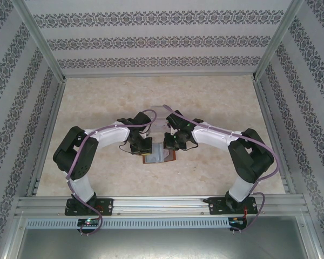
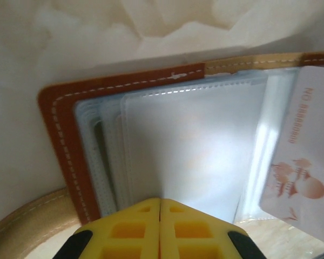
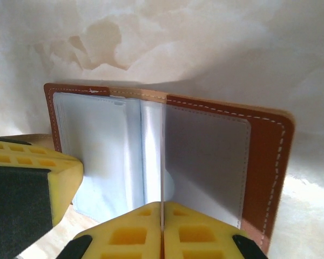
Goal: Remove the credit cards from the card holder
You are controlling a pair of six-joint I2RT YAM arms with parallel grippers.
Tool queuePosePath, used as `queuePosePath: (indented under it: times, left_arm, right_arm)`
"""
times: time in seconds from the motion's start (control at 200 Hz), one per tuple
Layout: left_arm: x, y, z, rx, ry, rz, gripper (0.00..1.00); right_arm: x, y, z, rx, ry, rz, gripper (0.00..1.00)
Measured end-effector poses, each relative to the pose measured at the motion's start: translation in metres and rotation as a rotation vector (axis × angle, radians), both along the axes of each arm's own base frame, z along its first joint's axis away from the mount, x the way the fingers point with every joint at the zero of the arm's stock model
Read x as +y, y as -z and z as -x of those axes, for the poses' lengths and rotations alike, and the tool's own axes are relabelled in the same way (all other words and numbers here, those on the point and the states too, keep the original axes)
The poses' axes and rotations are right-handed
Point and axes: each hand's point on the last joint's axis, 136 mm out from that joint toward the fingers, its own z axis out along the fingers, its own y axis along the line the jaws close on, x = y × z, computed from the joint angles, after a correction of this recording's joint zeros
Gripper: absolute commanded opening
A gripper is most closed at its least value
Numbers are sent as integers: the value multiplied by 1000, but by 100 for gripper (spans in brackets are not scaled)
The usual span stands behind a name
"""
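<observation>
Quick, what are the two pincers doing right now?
Left pincer: closed, tips against the card holder; grip unclear.
Right pincer: closed on a card from it.

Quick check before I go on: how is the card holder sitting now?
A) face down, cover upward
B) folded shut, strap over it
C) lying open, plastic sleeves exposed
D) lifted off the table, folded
C: the card holder lies open on the table, brown cover spread, its plastic sleeves showing, the right gripper pinching a card.
</observation>
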Motion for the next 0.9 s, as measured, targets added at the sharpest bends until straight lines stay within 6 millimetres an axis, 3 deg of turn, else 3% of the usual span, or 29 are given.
queuePosePath:
  times: [0.4,0.55,0.764,0.899]
  left_arm:
    - [10,-9,-3,-39,-10,-46,10]
    - [14,-14,-6,-68,-17,-62,10]
    - [17,-41,-15,-165,-34,-51,11]
    - [20,-40,-14,-168,-36,-61,11]
  right_arm:
    - [-3,-16,-8,-89,-122,49,5]
    - [-2,-28,-12,-174,-282,76,3]
    - [-1,-56,-22,-300,-533,112,6]
    - [2,-65,-28,-389,-720,137,4]
